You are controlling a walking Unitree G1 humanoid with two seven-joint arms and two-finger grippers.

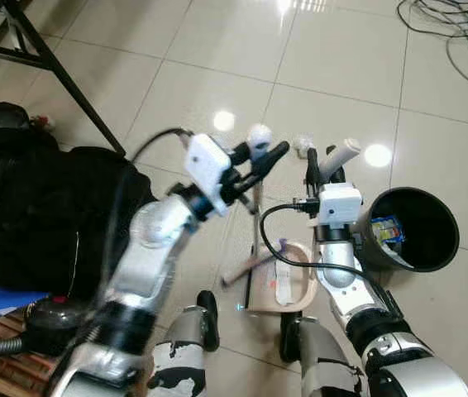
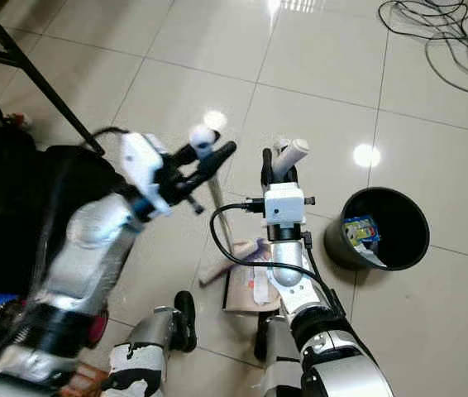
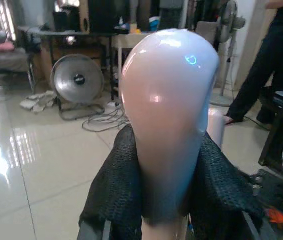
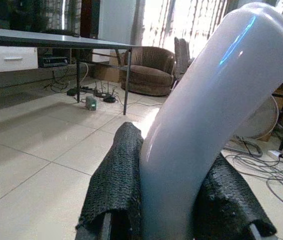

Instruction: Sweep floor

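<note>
My left gripper [image 1: 260, 155] is shut on the rounded white top of the broom handle [image 3: 169, 115], with black fingers [image 3: 115, 187] on both sides of it. The handle runs down to the brush [image 1: 245, 269] on the tiled floor. My right gripper [image 1: 327, 164] is shut on the curved white dustpan handle [image 4: 206, 125]. The beige dustpan [image 1: 300, 291] sits on the floor between my arms with bits of litter in it, touching the brush. To its right stands a black round bin [image 1: 432, 240] with a wrapper inside.
A heap of black fabric [image 1: 44, 215] lies at the left, under a black metal table leg [image 1: 60, 74]. Cables [image 1: 457, 33] lie at the far right. A dark red canister with a hose [image 1: 40, 318] is at the lower left. My feet [image 1: 209, 318] stand just behind the dustpan.
</note>
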